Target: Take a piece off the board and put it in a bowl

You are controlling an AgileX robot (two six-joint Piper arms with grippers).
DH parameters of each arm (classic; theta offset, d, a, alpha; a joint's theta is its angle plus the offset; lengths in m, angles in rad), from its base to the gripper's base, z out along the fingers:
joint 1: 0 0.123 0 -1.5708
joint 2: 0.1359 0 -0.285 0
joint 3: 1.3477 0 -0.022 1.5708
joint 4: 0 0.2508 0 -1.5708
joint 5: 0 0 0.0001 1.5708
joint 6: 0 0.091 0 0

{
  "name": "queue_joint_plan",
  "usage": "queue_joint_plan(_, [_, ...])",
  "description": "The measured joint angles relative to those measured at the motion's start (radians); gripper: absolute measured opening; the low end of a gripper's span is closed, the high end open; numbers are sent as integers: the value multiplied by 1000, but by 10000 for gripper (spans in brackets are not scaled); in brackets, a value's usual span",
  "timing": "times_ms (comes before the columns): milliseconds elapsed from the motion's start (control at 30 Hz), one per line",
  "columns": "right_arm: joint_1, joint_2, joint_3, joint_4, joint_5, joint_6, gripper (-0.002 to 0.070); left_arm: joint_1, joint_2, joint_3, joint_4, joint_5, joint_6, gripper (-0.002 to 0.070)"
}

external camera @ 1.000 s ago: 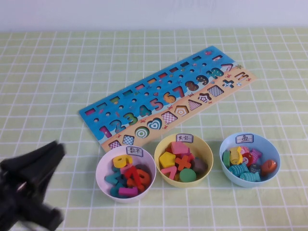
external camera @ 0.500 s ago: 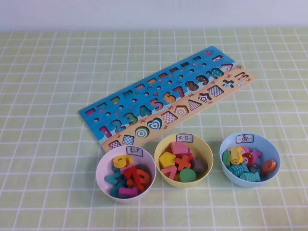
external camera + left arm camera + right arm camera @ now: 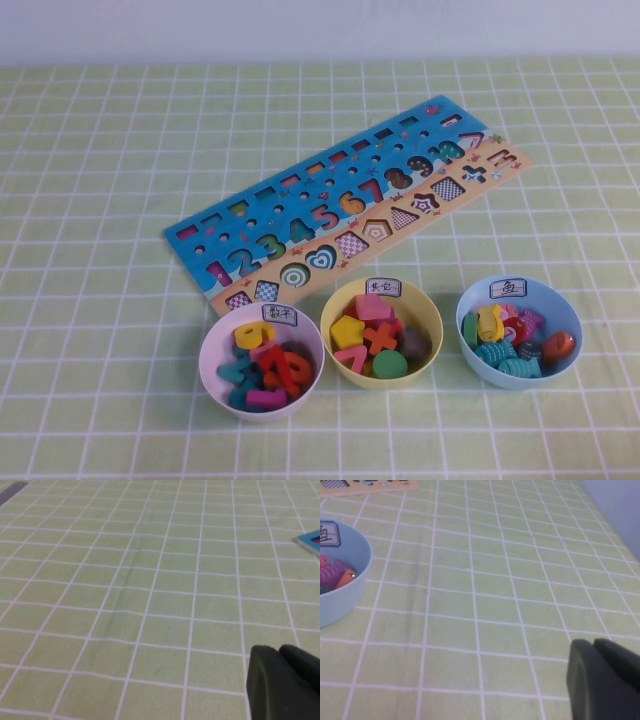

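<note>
The blue and tan board (image 3: 350, 205) lies slanted across the middle of the table. The pale pink bowl (image 3: 214, 345) stands in front of its left end, holding several number pieces. The yellow 6 piece (image 3: 254, 335) lies on top of them, near the label. Neither arm shows in the high view. My left gripper (image 3: 278, 651) is shut and empty over bare cloth, with a corner of the board (image 3: 311, 540) far off. My right gripper (image 3: 594, 643) is shut and empty over bare cloth, off to the side of the light blue bowl (image 3: 342, 587).
A yellow bowl (image 3: 414, 306) of shape pieces and the light blue bowl (image 3: 518, 331) of fish pieces stand in a row to the right of the pink bowl. A green checked cloth (image 3: 100, 150) covers the table.
The left arm, seen at the lower left of the high view one second ago, has drawn back out of that view. The board and bowls have not moved.
</note>
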Motion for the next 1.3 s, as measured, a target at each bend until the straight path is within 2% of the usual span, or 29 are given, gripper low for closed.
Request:
queue_joint_plan(200, [0, 0, 0, 0, 0, 0, -17, 0, 0, 0, 0, 4, 0, -3])
queue_joint_plan(500, [0, 0, 0, 0, 0, 0, -17, -46, 0, 0, -2, 6, 0, -3])
queue_joint_plan(1300, [0, 0, 0, 0, 0, 0, -17, -46, 0, 0, -2, 8, 0, -3])
